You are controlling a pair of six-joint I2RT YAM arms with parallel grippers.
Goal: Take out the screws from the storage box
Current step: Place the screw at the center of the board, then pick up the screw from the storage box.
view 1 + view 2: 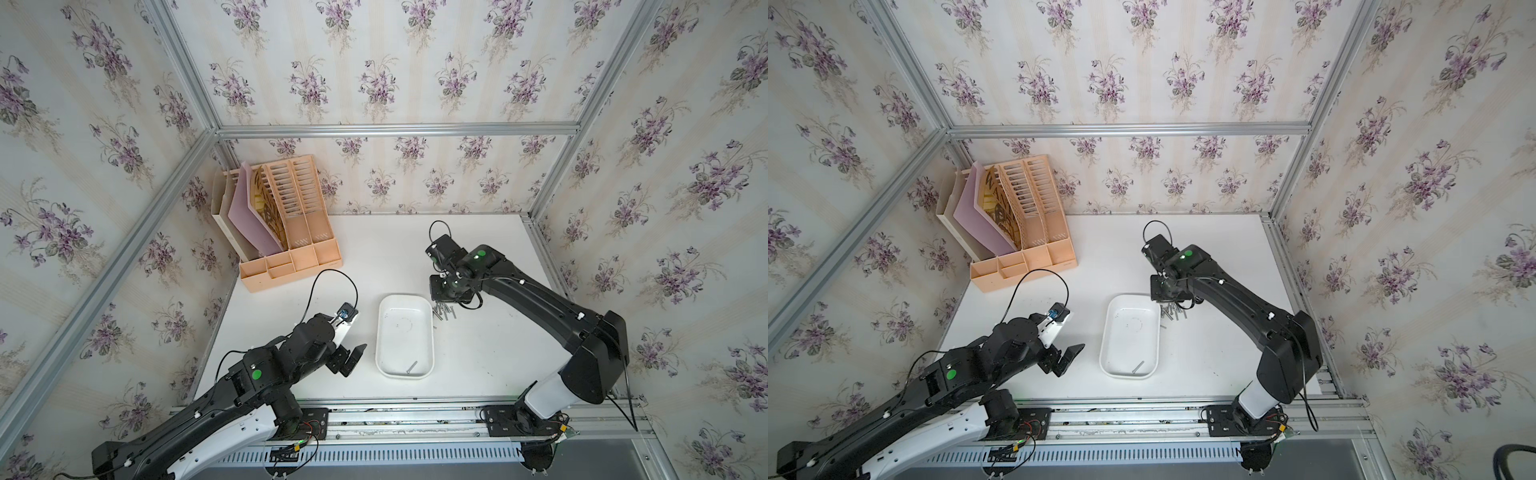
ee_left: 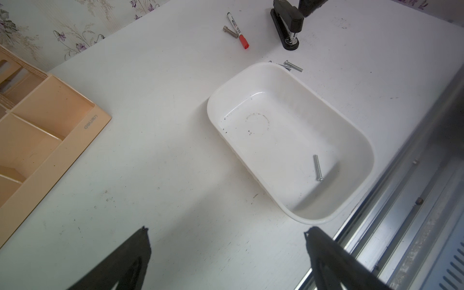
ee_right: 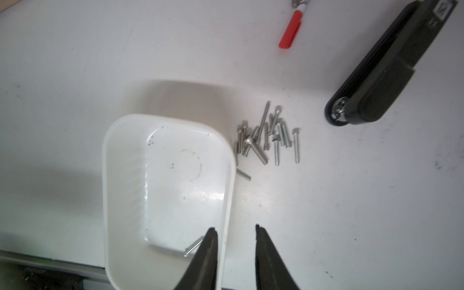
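Note:
The white storage box (image 1: 404,340) (image 1: 1128,336) lies mid-table. One screw (image 1: 412,367) (image 2: 317,167) (image 3: 193,247) rests inside at its near end. A pile of several screws (image 1: 444,311) (image 1: 1172,311) (image 3: 268,138) lies on the table just outside the box's far right corner. My right gripper (image 1: 448,294) (image 3: 235,227) hangs over that corner and pile; its jaws stand slightly apart with nothing between them, straddling the box rim in the right wrist view. My left gripper (image 1: 353,360) (image 2: 226,229) hovers left of the box, wide open and empty.
A peach file organizer (image 1: 286,232) stands at the back left. A red-and-white marker pen (image 2: 237,30) with a lone bolt (image 2: 229,32) beside it and a black stapler (image 3: 376,75) lie beyond the box. An aluminium rail (image 1: 415,415) runs along the front edge.

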